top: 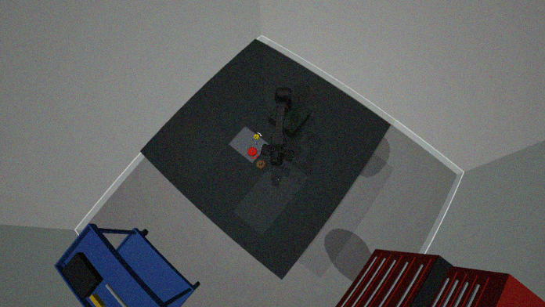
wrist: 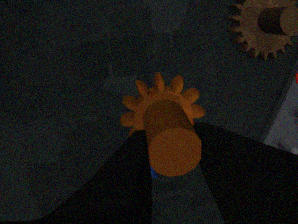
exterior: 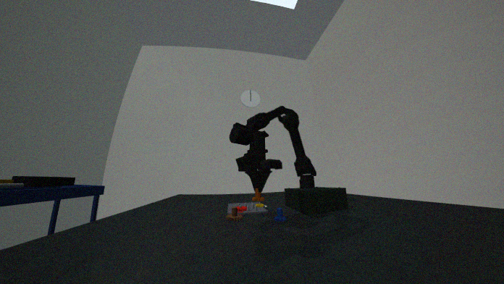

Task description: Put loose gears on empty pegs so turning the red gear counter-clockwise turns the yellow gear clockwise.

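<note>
My gripper (exterior: 257, 190) (wrist: 169, 136) is shut on the handle of the orange gear (exterior: 258, 198) (wrist: 175, 152) and holds it above the table, teeth downward. The grey board (top: 240, 142) carries the red gear (top: 250, 151) (exterior: 242, 209), the yellow gear (top: 258, 136) (exterior: 259, 205) and several bare short pegs. The board's edge shows at the right in the wrist view (wrist: 285, 127). A brown gear (top: 260, 164) (exterior: 234, 216) (wrist: 255, 27) stands on the table near the red gear's side of the board. A blue gear (exterior: 279, 215) stands on the table; only a speck shows between the fingers in the wrist view.
The arm's dark base (exterior: 315, 201) stands on the dark table (top: 203, 106) (exterior: 181, 232), behind and right of the blue gear in the exterior view. The arm hides part of the board's right side in the top view. A blue cart (top: 157, 270) and a red cabinet (top: 391, 278) stand beyond the table.
</note>
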You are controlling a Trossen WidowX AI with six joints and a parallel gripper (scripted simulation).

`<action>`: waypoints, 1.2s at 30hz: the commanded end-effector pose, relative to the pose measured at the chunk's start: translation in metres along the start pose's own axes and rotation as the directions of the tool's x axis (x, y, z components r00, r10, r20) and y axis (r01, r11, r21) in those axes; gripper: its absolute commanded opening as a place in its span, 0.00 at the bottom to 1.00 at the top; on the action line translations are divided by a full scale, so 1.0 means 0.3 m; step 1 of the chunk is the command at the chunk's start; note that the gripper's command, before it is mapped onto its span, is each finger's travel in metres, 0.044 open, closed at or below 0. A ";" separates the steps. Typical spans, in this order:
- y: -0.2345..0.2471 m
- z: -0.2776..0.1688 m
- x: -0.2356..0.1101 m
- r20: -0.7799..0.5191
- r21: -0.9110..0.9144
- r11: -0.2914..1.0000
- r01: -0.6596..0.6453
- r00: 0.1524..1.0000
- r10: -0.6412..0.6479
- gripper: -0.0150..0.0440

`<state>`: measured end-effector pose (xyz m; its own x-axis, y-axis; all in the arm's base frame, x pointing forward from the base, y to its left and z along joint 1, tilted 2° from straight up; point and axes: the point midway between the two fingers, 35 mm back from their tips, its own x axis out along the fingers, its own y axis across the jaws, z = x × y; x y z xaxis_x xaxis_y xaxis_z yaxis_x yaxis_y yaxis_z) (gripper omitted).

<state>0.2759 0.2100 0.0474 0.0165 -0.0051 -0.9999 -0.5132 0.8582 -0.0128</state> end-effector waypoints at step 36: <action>-0.102 -0.028 -0.193 -0.008 -0.002 1.000 -0.001 1.000 0.001 0.25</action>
<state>0.2811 0.1846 0.1073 0.0085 -0.0123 -0.9999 -0.5160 0.8565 -0.0149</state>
